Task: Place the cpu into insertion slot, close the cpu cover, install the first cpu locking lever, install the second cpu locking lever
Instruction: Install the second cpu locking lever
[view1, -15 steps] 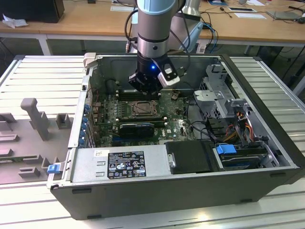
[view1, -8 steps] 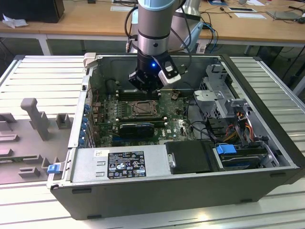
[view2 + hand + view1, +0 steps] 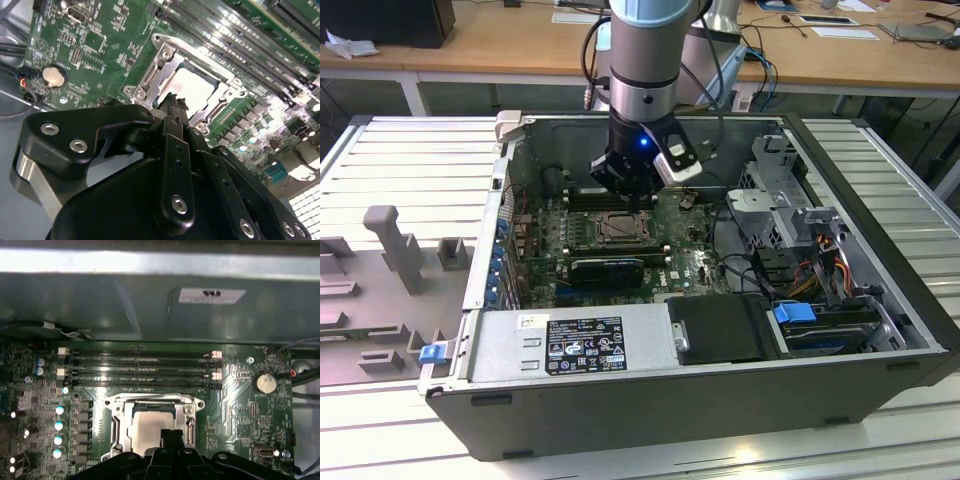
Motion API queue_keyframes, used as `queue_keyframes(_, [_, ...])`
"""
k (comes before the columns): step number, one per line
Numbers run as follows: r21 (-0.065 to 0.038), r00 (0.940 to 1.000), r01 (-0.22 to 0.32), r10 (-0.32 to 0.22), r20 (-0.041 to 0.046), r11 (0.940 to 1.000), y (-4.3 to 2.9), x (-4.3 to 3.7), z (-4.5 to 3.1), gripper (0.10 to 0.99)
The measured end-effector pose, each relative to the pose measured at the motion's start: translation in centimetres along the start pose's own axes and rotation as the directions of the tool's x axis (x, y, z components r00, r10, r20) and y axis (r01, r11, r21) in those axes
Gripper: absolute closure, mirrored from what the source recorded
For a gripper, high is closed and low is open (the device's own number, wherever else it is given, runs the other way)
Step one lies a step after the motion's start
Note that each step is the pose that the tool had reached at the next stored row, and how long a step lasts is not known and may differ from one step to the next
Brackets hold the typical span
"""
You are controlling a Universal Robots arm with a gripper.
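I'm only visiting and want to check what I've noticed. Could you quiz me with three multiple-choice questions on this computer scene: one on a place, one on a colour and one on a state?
1. Where is the cpu?
A) in the insertion slot
B) on the grey tray outside the case
C) on the wooden desk behind

2. What colour is the small light on the arm?
A) red
B) blue
C) green

3. How are the fingers of the hand?
A) spread wide apart
B) closed on a cable
C) closed together, empty

Answers:
1 A: the pale chip lies inside the socket's frame.
2 B: it glows blue in the exterior view.
3 C: in both wrist views the tips meet above the chip with nothing between them.
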State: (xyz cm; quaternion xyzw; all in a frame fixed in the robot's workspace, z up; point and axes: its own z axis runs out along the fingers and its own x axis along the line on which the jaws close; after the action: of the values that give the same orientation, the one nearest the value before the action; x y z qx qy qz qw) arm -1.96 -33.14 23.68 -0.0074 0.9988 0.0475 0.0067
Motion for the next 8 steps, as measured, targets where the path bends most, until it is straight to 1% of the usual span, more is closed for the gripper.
queue_keyframes(4, [0.000, 1.0000, 0.000, 0.000, 0.0000, 1.0000, -0.62, 0.01, -0.06, 0.980])
queue_keyframes(8, [0.000, 1.0000, 0.000, 0.000, -0.0001, 1.0000, -0.81, 0.02, -0.20, 0.980])
